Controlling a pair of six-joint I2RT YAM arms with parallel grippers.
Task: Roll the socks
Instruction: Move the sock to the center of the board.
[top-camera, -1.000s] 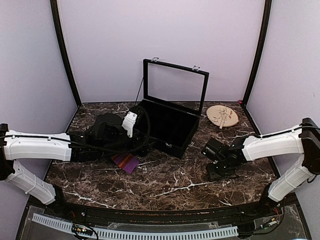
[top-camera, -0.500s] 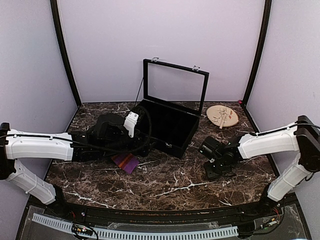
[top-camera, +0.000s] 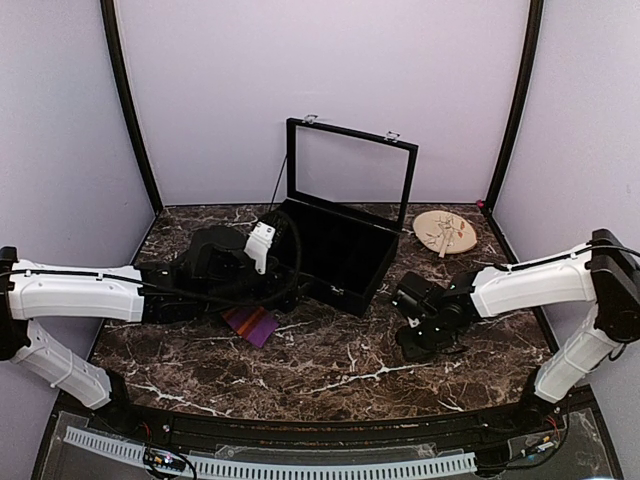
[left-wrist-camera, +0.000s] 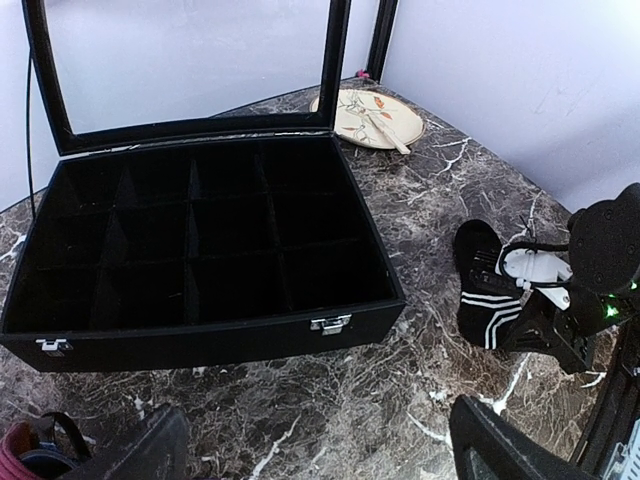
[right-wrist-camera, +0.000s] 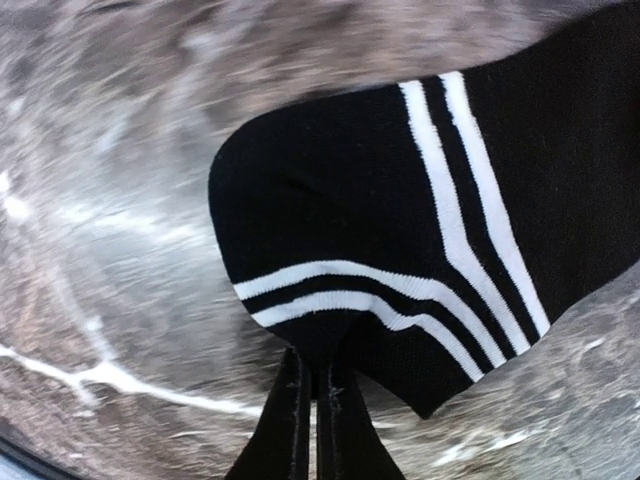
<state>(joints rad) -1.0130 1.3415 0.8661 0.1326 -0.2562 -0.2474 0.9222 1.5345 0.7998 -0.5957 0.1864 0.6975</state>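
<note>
Black fabric sock with thin white stripes (right-wrist-camera: 340, 230) lies folded over at about 4 o'clock on the marble surface (top-camera: 330, 375). My right hand (right-wrist-camera: 315, 405) is clenched on its near edge. It looks soft, light and floppy, so I judge both layers need pinching. The purple, orange and red striped sock (top-camera: 250, 323) lies at 8 o'clock under my left hand (left-wrist-camera: 320, 435), which is released.

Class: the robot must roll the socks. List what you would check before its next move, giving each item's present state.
1. Is the right gripper shut on the black sock: ok.
2. Is the black sock partly folded over: ok.
3. Is the left gripper open and holding nothing: ok.
4. Is the striped sock lying with the black sock: not ok, they lie apart.
5. Is the open box clear of the black sock: ok.
6. Is the striped sock flat: cannot tell.
</note>
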